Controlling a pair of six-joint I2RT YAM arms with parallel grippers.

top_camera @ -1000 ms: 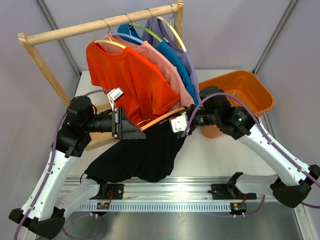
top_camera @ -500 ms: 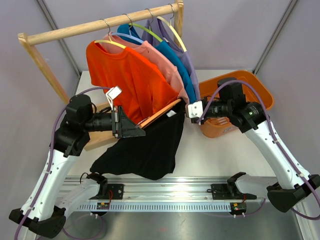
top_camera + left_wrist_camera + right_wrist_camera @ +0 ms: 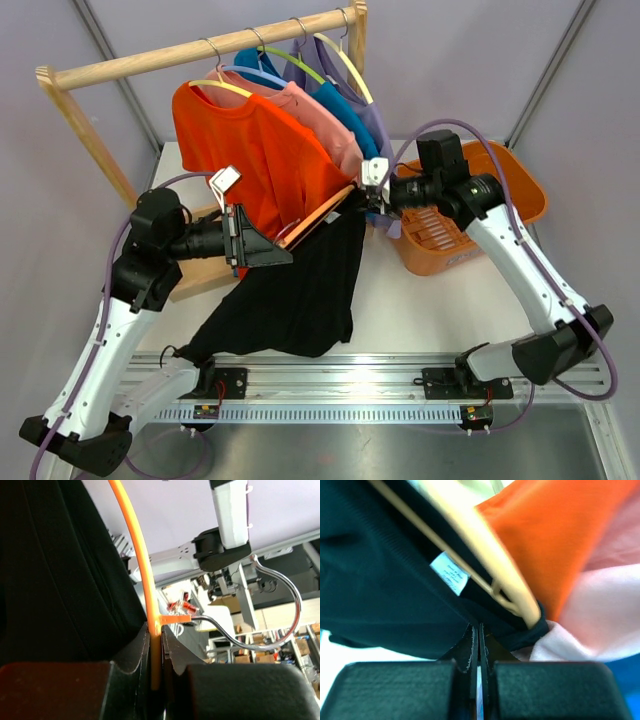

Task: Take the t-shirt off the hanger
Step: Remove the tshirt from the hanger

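Left gripper (image 3: 156,645) jaws clamped on orange hanger (image 3: 131,540), frame bottom. Right gripper (image 3: 479,636) pinches black t-shirt (image 3: 380,580) fabric. White label (image 3: 449,573), centre: print unreadable.

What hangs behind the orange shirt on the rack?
A pink shirt, a blue shirt and a purple shirt, each showing only an edge strip. Their fronts are covered.
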